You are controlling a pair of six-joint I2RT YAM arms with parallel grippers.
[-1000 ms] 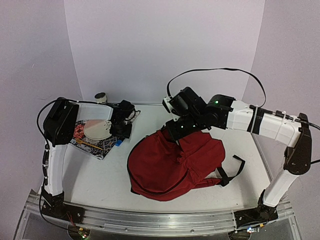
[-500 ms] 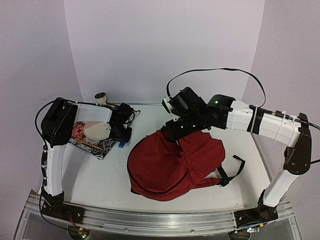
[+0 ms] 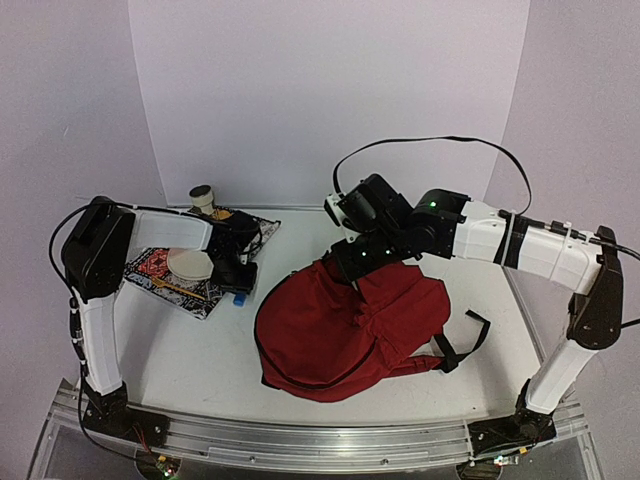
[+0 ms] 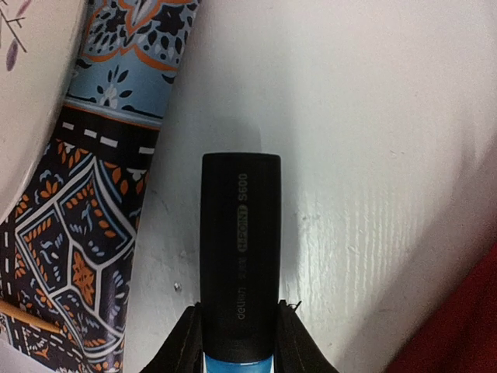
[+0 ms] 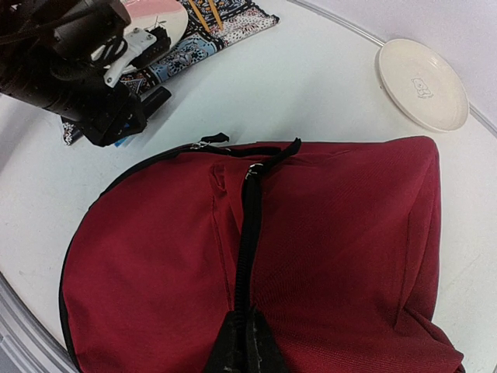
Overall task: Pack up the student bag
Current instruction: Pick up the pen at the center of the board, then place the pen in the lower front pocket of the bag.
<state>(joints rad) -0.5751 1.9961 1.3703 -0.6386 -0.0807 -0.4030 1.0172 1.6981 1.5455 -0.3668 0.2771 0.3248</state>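
The student bag [image 3: 330, 325] is a dark-red backpack lying in the middle of the table, black straps trailing to its right. My right gripper [image 3: 345, 262] hovers at its far edge, shut on the bag's black zipper line [image 5: 247, 256]; in the right wrist view the gripper [image 5: 247, 315] pinches the red fabric [image 5: 334, 233] there. Left of the bag, my left gripper [image 3: 238, 283] is above the table. Its two fingers [image 4: 186, 342] press both sides of a black-capped blue marker [image 4: 241, 249] held above the white surface.
A patterned cloth [image 3: 165, 275] with a white plate [image 3: 190, 262] and a thin wooden stick [image 3: 180, 290] lies at the far left. A small cup [image 3: 203, 195] stands behind it. A white saucer [image 5: 423, 84] sits beyond the bag.
My left arm has swung its gripper forward off the cloth out over the table's surface, and its jaws have carried the marker along. The right arm and bag have not moved.
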